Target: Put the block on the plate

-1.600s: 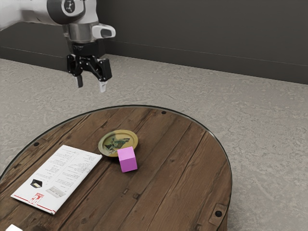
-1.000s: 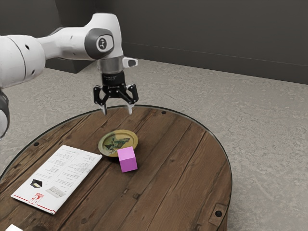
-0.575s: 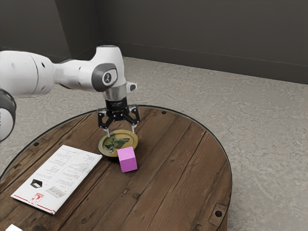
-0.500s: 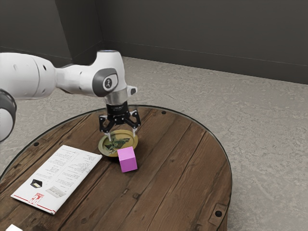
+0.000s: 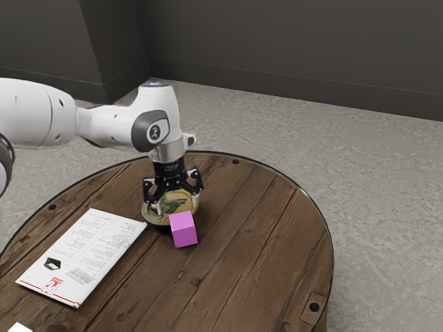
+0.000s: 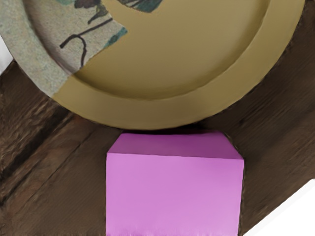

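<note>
Two fingers (image 5: 158, 207) apart over plate (image 6: 157, 114), far rim pt. hidden, w/ blk (image 6: 174, 191) cut off in wrist vw.

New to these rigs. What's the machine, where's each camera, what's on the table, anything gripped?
The machine is a single robot arm with black jaws at its end. The exterior view comes from a camera at the arm's side; the wrist view comes from one on the arm itself, close above things. On the round wooden table are a plate, a pink block beside it, a printed white leaflet and part of something white. The jaws stand open above the plate, holding nothing.
</note>
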Motion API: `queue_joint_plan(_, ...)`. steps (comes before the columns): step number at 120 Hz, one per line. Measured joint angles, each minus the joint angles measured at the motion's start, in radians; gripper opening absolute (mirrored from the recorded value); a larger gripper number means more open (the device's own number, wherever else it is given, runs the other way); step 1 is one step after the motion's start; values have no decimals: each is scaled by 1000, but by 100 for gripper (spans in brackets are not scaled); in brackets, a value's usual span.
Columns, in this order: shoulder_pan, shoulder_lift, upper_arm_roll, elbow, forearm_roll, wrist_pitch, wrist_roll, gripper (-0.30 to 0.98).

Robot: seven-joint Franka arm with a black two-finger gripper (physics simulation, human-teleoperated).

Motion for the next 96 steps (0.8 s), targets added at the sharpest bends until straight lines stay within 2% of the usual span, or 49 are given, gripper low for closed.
queue_joint_plan(85,-6,71,-9,-8,-2,23,-48,69)
queue_joint_plan(96,-6,76,-9,-8,-7,28,-51,66)
